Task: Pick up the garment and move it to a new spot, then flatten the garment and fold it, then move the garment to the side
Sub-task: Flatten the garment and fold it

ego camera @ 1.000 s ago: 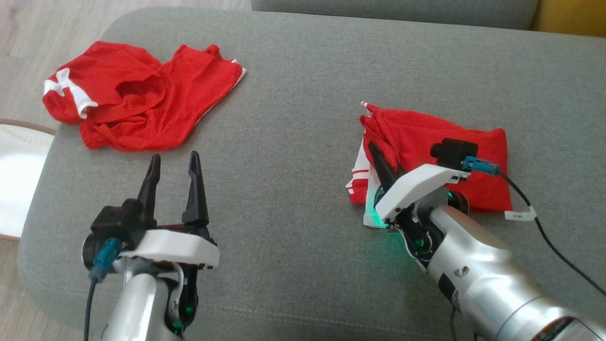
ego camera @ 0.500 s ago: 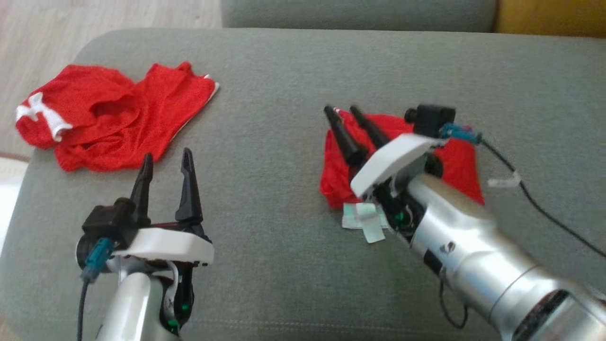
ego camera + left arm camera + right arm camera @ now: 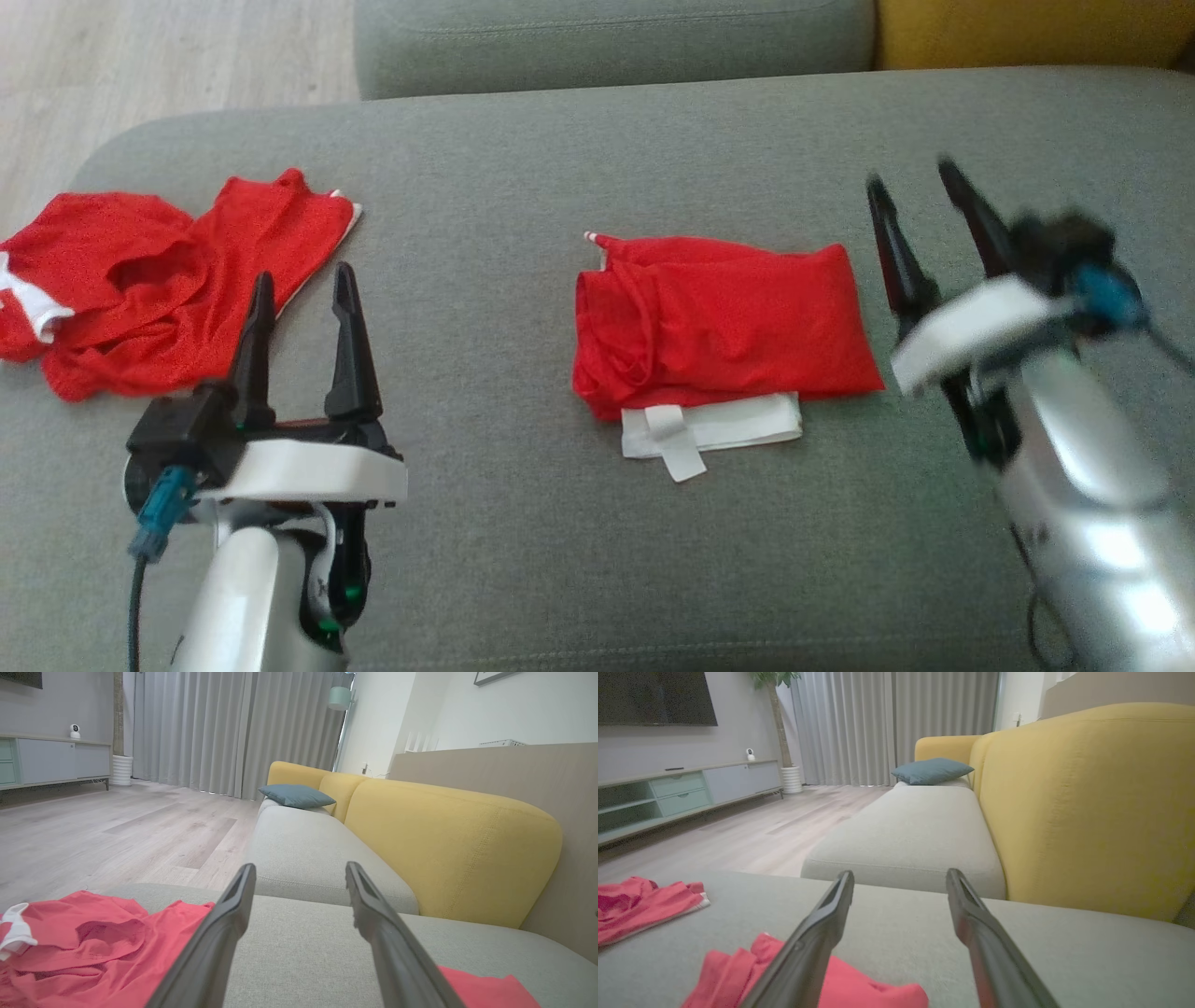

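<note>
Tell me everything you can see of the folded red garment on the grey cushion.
The folded red garment is thin, mesh-looking fabric in a compact, roughly rectangular bundle lying flat on the grey cushion. Layers bunch at its left end, with a striped tip at the upper left corner. A white band with a loose tab pokes out along its near edge. Nothing but the cushion touches it; the right end effector is open, off to its right.

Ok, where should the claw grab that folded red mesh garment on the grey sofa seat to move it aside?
Probably the right short edge of the folded red mesh garment, approached from the right, beside the open right claw. That edge looks like a clean closed fold; the left end shows loose layers and white trim pokes out.
</note>
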### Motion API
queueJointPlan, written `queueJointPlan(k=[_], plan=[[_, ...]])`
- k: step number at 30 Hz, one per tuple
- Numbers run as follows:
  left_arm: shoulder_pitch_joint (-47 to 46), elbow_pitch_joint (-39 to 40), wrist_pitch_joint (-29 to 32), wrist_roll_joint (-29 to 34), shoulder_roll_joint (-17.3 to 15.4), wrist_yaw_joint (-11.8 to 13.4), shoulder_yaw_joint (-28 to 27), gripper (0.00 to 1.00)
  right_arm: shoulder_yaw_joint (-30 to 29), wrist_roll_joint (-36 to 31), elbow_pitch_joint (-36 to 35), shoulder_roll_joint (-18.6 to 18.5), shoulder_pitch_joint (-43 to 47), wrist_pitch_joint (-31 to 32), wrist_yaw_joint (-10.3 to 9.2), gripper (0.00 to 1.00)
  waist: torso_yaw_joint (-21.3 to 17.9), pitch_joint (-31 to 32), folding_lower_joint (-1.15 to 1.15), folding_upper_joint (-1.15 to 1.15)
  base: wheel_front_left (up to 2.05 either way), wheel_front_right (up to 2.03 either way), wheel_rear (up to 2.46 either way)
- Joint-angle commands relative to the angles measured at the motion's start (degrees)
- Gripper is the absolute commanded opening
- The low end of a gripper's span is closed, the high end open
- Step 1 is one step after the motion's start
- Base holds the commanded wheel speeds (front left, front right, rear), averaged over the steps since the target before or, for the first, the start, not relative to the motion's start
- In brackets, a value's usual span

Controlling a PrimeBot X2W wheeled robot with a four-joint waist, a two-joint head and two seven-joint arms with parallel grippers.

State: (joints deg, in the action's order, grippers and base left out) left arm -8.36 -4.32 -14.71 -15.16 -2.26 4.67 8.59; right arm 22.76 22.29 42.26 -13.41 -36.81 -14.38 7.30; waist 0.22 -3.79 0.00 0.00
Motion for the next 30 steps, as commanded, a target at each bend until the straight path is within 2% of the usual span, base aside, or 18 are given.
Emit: queueJointPlan(k=[1, 3, 5, 9, 15, 24, 25, 26, 30], plan=[[-2.05, 2.15, -0.29, 0.61, -0.62, 0.38, -1.61, 1.00, -0.75, -1.75, -2.74, 1.05, 1.51, -0.61, 0.19, 1.00, -0.44, 0.15, 0.00, 0.00, 0.00, 0.00, 0.00], [-1.89, 2.12, -0.29, 0.92, -0.62, 0.35, -1.22, 1.00, -6.05, -6.77, -6.43, 1.96, 5.88, -0.62, 0.19, 1.00, -1.00, 0.25, 0.00, 0.00, 0.00, 0.00, 0.00], [-1.42, 1.81, -0.29, 1.92, -0.62, 0.06, -0.64, 1.00, -12.74, -12.29, -11.68, 5.18, 11.96, -0.62, 0.19, 1.00, -1.69, 0.44, 0.00, 0.00, 0.00, 0.00, 0.00], [0.04, 1.67, -0.29, 3.26, -0.62, -0.01, -0.16, 1.00, -17.77, -17.85, -17.59, 8.72, 18.31, -0.62, 0.19, 1.00, -2.50, 0.49, 0.00, 0.00, 0.00, 0.00, 0.00], [2.47, 2.22, -0.29, 3.83, -0.62, 0.13, 0.12, 1.00, -20.70, -20.24, -22.30, 10.43, 23.27, -0.62, 0.19, 1.00, -3.16, 0.36, 0.00, 0.00, 0.00, 0.00, 0.00], [2.59, 2.49, -0.29, 3.97, -0.62, -0.26, 0.05, 1.00, -20.59, -17.43, -23.62, 10.52, 24.72, -0.62, 0.19, 1.00, -2.81, 0.03, 0.00, 0.00, 0.00, 0.00, 0.00], [2.40, 2.49, -0.29, 3.99, -0.62, -0.41, 0.17, 1.00, -20.47, -17.14, -23.58, 10.52, 24.55, -0.62, 0.19, 0.73, -2.54, -0.21, 0.00, 0.00, 0.00, 0.00, 0.00], [2.17, 2.49, -0.29, 4.01, -0.62, -0.55, 0.35, 1.00, -20.06, -16.88, -23.50, 10.52, 24.26, -0.62, 0.19, 0.00, -2.21, -0.53, 0.00, 0.00, 0.00, 0.00, 0.00], [1.06, 2.44, -0.29, 3.72, -0.62, -0.87, 1.24, 1.00, -16.60, -16.50, -22.49, 10.52, 22.36, -0.38, 0.19, 0.00, -0.16, -2.32, 0.00, 0.00, 0.00, 0.00, 0.00]])
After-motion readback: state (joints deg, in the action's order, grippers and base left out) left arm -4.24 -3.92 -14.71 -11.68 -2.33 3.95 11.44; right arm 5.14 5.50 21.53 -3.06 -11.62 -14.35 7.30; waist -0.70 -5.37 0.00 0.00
